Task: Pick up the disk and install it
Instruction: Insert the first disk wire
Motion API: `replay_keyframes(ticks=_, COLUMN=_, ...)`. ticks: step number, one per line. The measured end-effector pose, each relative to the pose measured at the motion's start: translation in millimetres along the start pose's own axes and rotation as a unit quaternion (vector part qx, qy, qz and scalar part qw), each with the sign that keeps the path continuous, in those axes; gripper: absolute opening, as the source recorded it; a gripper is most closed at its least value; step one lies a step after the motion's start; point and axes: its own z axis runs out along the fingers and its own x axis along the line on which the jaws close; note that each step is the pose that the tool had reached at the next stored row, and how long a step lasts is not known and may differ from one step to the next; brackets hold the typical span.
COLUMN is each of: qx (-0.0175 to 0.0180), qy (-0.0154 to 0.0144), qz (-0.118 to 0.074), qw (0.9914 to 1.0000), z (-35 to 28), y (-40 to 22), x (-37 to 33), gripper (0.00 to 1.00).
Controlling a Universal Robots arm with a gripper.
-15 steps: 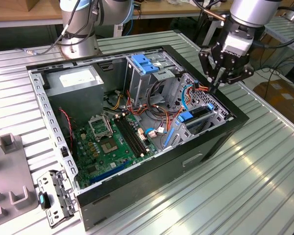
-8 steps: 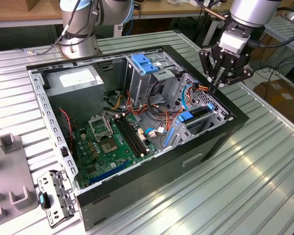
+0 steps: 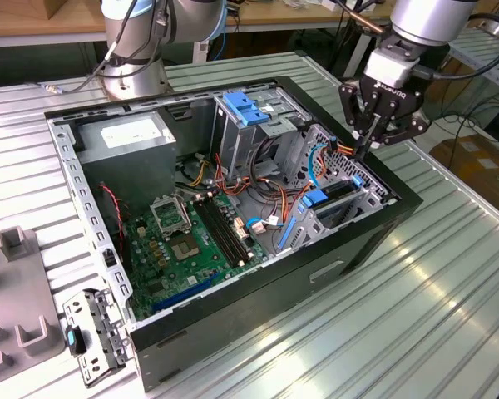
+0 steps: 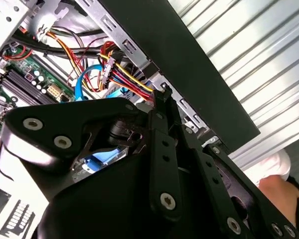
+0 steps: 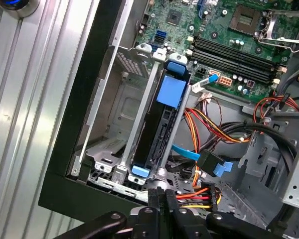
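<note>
The disk (image 5: pixel 159 132) stands on edge in a slot of the metal drive cage (image 5: pixel 114 114) at the corner of the open computer case (image 3: pixel 374 224). Blue carrier rails and a blue tab show on it. In the exterior view it appears as a dark slab with blue ends (image 3: pixel 333 193) at the case's right end. My gripper (image 3: pixel 363 150) hangs just above that cage, over the bundle of coloured power cables (image 4: pixel 124 74). Its fingers (image 5: pixel 162 199) are closed on part of that bundle, and they stay apart from the disk.
Inside the case lie a green motherboard (image 3: pixel 183 241), a grey power-supply box (image 3: pixel 129 137) and a blue-topped drive bay (image 3: pixel 249 108). A loose metal bracket (image 3: pixel 96 332) and grey fixtures (image 3: pixel 17 283) sit on the ribbed table at the exterior view's left. The arm's base (image 3: pixel 133 58) stands behind the case.
</note>
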Motion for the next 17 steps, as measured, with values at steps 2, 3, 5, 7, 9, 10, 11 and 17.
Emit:
replay_keyframes(ticks=2, qx=-0.0007, qy=0.0003, qz=0.011, qw=0.99994, z=0.0, y=0.0, x=0.0, gripper=0.17)
replay_keyframes(ticks=3, qx=-0.0010, qy=0.0004, qz=0.015, qw=0.99989, z=0.0, y=0.1, x=-0.1, gripper=0.17)
replay_keyframes(ticks=5, qx=-0.0013, qy=0.0006, qz=0.019, qw=0.99982, z=-0.2, y=4.3, x=-1.3, gripper=0.17)
replay_keyframes(ticks=7, qx=-0.0014, qy=0.0006, qz=0.021, qw=0.99978, z=-0.3, y=5.5, x=-1.6, gripper=0.17)
replay_keyframes(ticks=9, qx=-0.0025, qy=0.0010, qz=0.036, qw=0.99933, z=-0.2, y=5.6, x=-1.7, gripper=0.17)
replay_keyframes(ticks=10, qx=-0.0029, qy=0.0013, qz=0.043, qw=0.99908, z=-0.3, y=5.6, x=-1.7, gripper=0.17)
replay_keyframes(ticks=11, qx=-0.0033, qy=0.0014, qz=0.049, qw=0.99881, z=-0.3, y=5.6, x=-1.7, gripper=0.17)
replay_keyframes(ticks=17, qx=-0.0047, qy=0.0020, qz=0.069, qw=0.99762, z=-0.6, y=12.8, x=-3.9, gripper=0.17)
